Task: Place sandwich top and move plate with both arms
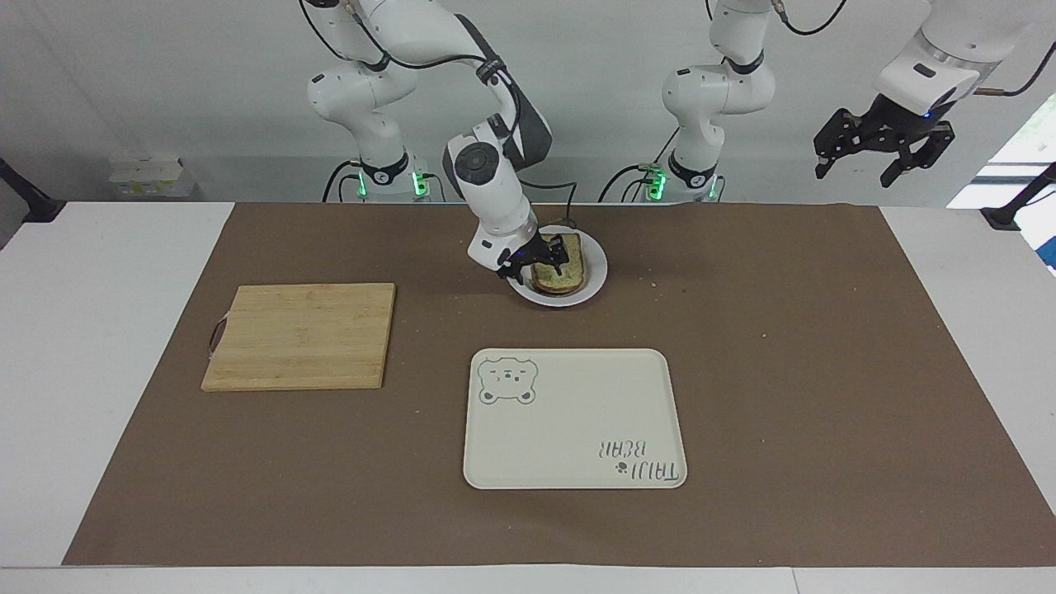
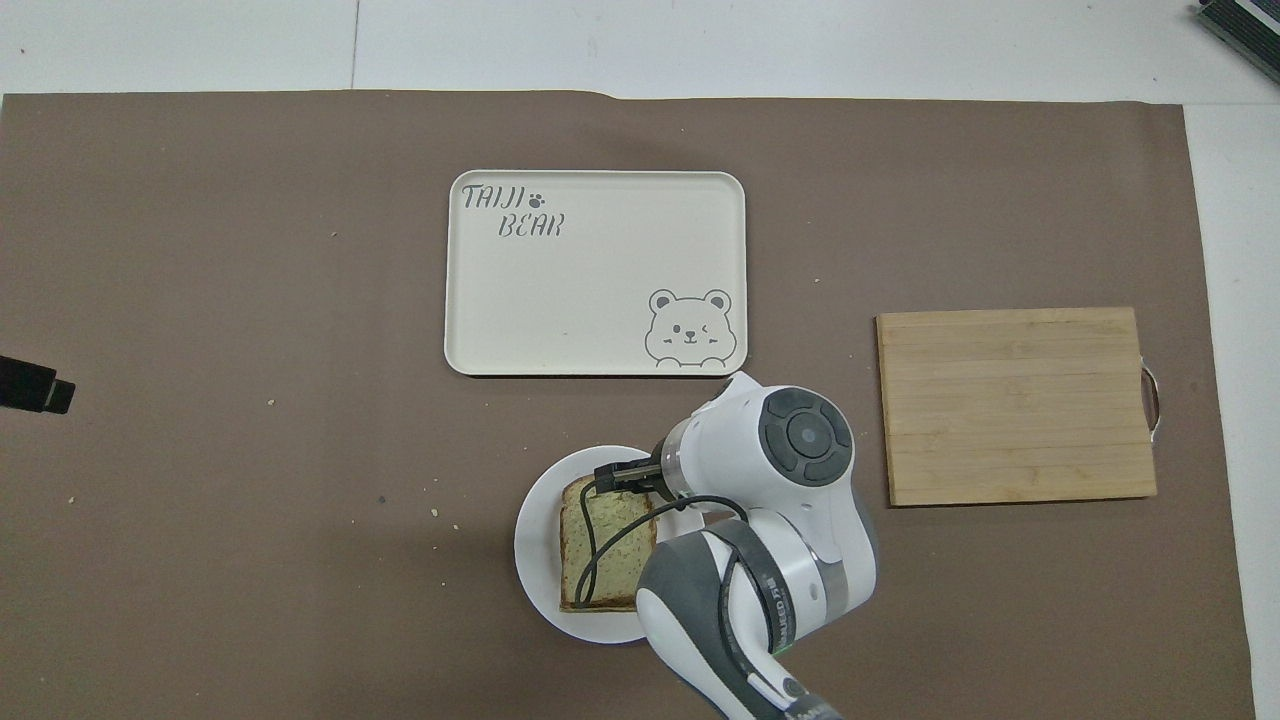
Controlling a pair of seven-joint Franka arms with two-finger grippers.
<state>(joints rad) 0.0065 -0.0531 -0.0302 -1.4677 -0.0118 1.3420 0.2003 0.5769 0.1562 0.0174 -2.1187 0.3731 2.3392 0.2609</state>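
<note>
Brown paper covers the tabletop: a cutting board toward the right arm's end, then the right end effector, fingers apart, over the sandwich top lying on the plate near the robots' edge. Bread looks soft; the stiff, slippery plate wants rim grips. The left end effector waits, fingers spread.

A plain pale grey wall backs a white table spread with a brown mat, with even, soft light throughout, a bright window at the left arm's end and a small white power strip by the wall.
</note>
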